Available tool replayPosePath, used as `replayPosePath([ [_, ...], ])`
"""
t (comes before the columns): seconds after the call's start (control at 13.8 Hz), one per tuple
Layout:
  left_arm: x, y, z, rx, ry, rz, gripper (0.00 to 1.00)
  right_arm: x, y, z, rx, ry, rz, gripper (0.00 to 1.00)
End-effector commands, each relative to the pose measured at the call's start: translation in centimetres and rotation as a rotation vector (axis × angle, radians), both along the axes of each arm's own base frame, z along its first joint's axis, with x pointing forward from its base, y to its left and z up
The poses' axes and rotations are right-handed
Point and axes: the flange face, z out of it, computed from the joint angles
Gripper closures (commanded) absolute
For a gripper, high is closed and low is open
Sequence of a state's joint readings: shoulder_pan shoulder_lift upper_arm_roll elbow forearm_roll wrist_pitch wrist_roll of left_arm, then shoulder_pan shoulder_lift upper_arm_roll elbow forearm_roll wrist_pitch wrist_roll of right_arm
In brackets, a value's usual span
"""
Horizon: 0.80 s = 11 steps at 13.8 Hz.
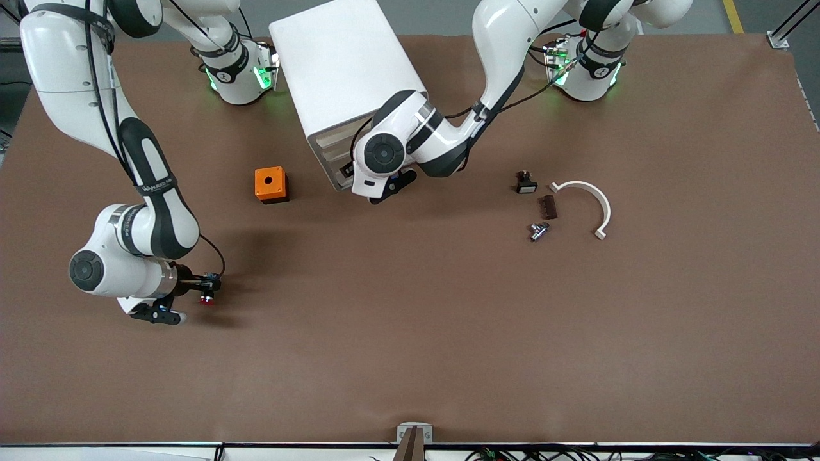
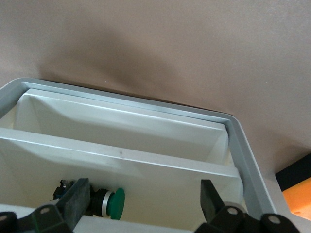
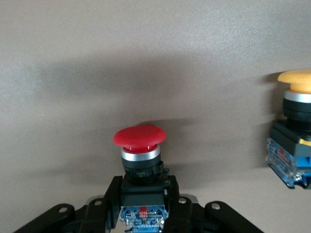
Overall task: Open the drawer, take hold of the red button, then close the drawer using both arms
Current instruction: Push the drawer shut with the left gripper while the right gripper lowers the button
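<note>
The right gripper (image 1: 204, 289) hangs over the table (image 1: 448, 333) at the right arm's end, nearer the front camera than the orange box (image 1: 271, 184); its fingers (image 3: 114, 194) are clamped on the black body of the button (image 3: 140, 154), whose red cap points away from the wrist; the right wrist view also shows an orange-capped button (image 3: 295, 128) off to the side, though where it rests cannot be told. The left gripper (image 2: 146, 204) sits at the front of the cabinet (image 1: 346, 70), its fingers (image 2: 77, 199) spread apart over a drawer (image 2: 126, 155) that stands partly out; inside lies a green-capped button (image 2: 111, 203), just beside one finger; another white tray shows above it in the cabinet's grey frame. Toward the left arm's end lie a white curved part (image 1: 589, 203), a black-and-white part (image 1: 526, 183), a dark brown block (image 1: 548, 207) and a small metal fitting (image 1: 538, 230), close together but apart from one another.
</note>
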<state>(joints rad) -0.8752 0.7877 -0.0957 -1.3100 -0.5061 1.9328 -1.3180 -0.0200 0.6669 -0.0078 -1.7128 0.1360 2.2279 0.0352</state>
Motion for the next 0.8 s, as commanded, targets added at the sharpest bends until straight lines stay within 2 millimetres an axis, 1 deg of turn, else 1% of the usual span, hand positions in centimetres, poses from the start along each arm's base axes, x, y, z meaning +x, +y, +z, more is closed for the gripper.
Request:
replayPosePath([
  [0.0,1.0,0.6,1.7,-0.025,-0.024,0.005,0.0,-0.4,-0.3,1.0,0.01,-0.017,-0.003,0.96],
  [0.07,2.1,1.3,1.9,-0.004,-0.067,-0.001,0.0,-0.2,-0.4,1.2,0.002,-0.032,0.001,0.97],
  [0.22,4.0,2.7,4.1,0.014,-0.143,0.001,0.0,0.4,-1.0,1.6,-0.036,-0.088,0.03,0.98],
  [0.29,5.7,4.0,5.4,0.014,-0.171,0.028,0.0,0.6,-1.3,1.7,-0.053,-0.108,0.042,0.98],
  [0.36,6.6,4.7,7.3,0.004,-0.196,0.046,0.0,0.7,-1.3,1.6,-0.057,-0.112,0.045,0.98],
  [0.43,7.8,5.9,10.0,-0.004,-0.243,0.045,0.0,0.7,-1.4,1.6,-0.058,-0.112,0.045,0.98],
  [0.51,9.3,7.6,12.6,-0.018,-0.289,0.05,0.01,0.7,-1.5,1.6,-0.058,-0.112,0.044,0.98],
  [0.58,10.4,9.1,14.7,-0.029,-0.308,0.059,0.01,0.6,-1.9,1.6,-0.058,-0.11,0.036,0.98],
  [0.65,11.2,11.0,16.4,-0.014,-0.305,0.054,0.01,0.5,-2.1,1.4,-0.057,-0.106,0.031,0.98],
  [0.72,11.6,12.9,18.4,0.009,-0.319,0.016,0.01,0.4,-2.1,1.1,-0.055,-0.101,0.029,0.98],
])
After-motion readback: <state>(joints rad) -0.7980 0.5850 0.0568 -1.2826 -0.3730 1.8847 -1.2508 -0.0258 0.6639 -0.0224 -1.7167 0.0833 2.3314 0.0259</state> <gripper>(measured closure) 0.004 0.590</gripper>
